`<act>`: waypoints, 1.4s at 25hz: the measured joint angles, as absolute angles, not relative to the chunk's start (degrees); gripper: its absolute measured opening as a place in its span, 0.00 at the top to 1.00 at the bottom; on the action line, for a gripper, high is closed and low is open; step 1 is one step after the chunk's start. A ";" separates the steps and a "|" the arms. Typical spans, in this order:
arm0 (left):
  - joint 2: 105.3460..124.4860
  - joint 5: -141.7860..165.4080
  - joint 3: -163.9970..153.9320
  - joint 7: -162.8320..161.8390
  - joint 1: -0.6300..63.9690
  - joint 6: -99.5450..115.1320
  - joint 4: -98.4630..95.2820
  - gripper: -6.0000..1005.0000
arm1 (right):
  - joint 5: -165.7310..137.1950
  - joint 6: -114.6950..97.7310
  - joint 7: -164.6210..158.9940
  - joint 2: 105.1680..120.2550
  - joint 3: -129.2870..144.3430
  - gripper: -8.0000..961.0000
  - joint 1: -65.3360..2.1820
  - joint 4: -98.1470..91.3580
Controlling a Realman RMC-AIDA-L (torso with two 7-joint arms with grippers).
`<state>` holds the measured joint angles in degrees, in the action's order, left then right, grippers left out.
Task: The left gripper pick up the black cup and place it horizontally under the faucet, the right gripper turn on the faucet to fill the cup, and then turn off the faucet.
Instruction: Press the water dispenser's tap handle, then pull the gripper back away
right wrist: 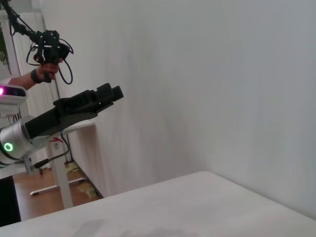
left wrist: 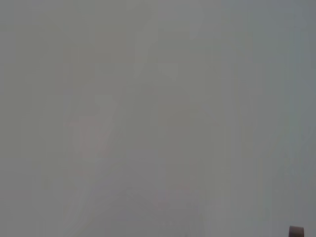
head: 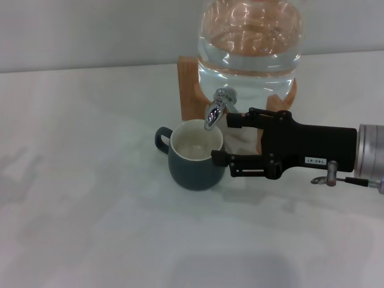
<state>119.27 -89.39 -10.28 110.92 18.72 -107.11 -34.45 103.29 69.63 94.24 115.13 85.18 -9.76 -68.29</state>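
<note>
- The dark teal cup [head: 195, 157] stands upright on the white tabletop [head: 90, 228], toward the far edge and about midway between its sides, directly below the faucet [head: 217, 108]; its loop handle points toward the robot's left.
- The cup's cream inside shows, but whether there is water in it I cannot tell.
- The faucet is a small chrome spigot on a clear water jar [head: 251, 42], which rests on a wooden stand [head: 189, 84] just behind the cup.
- The right claw [head: 225, 139] reaches in from the right edge of the tabletop with its two fingers spread, the far one beside the spigot and the near one touching or almost touching the cup's rim; it pinches nothing.
- The left claw [right wrist: 111, 94] is raised in the air, well away from the cup, seen only in the right wrist view; whether it is spread or pressed together I cannot tell.
- Handling, as a judgement: the cup looks like stiff, matte ceramic, fairly heavy for its size and heavier once filled, breakable if knocked, and not very slippery. The rim wall opposite the handle, or the round body, seems the surest hold.
- The spigot's thin lever looks stiff and slick; it likely needs a light, careful push near its tip, without nudging the cup.
</note>
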 joint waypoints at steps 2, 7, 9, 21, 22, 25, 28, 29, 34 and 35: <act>119.27 -89.38 -10.28 110.92 18.69 -107.14 -34.45 0.59 | 103.45 68.74 94.29 115.13 85.75 0.13 -9.75 -68.29; 119.26 -89.19 -10.28 110.92 18.63 -107.18 -34.45 0.59 | 103.11 67.06 94.34 115.13 86.35 0.13 -9.80 -68.28; 119.27 -89.14 -10.28 110.92 18.63 -107.22 -34.45 0.59 | 103.08 66.86 94.35 115.13 86.36 0.13 -9.80 -68.29; 119.18 -89.04 -10.28 110.92 18.04 -107.54 -34.52 0.59 | 102.83 65.39 94.39 114.86 84.94 0.13 -9.85 -68.29; 119.18 -89.02 -10.28 110.92 18.03 -107.54 -34.53 0.59 | 102.82 65.40 94.39 114.86 84.92 0.12 -9.85 -68.31; 119.18 -89.00 -10.28 110.92 18.02 -107.54 -34.62 0.59 | 102.82 65.50 94.39 114.86 84.90 0.12 -9.85 -68.35; 119.18 -89.00 -10.28 110.92 18.01 -107.54 -34.75 0.59 | 102.82 65.76 94.39 114.86 84.64 0.12 -9.82 -68.35; 119.18 -89.00 -10.28 110.92 18.01 -107.54 -34.88 0.59 | 102.82 65.81 94.39 114.86 84.51 0.12 -9.78 -68.34; 119.18 -89.00 -10.28 110.92 17.70 -107.39 -35.27 0.59 | 103.18 69.26 94.39 114.86 83.85 0.12 -9.67 -68.48; 119.18 -89.00 -10.28 110.92 17.65 -107.34 -35.27 0.59 | 103.28 70.21 94.39 114.87 83.53 0.12 -9.64 -68.58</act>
<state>119.18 -89.01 -10.28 110.92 17.65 -107.34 -35.27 103.28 70.21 94.39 114.87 83.53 -9.64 -68.58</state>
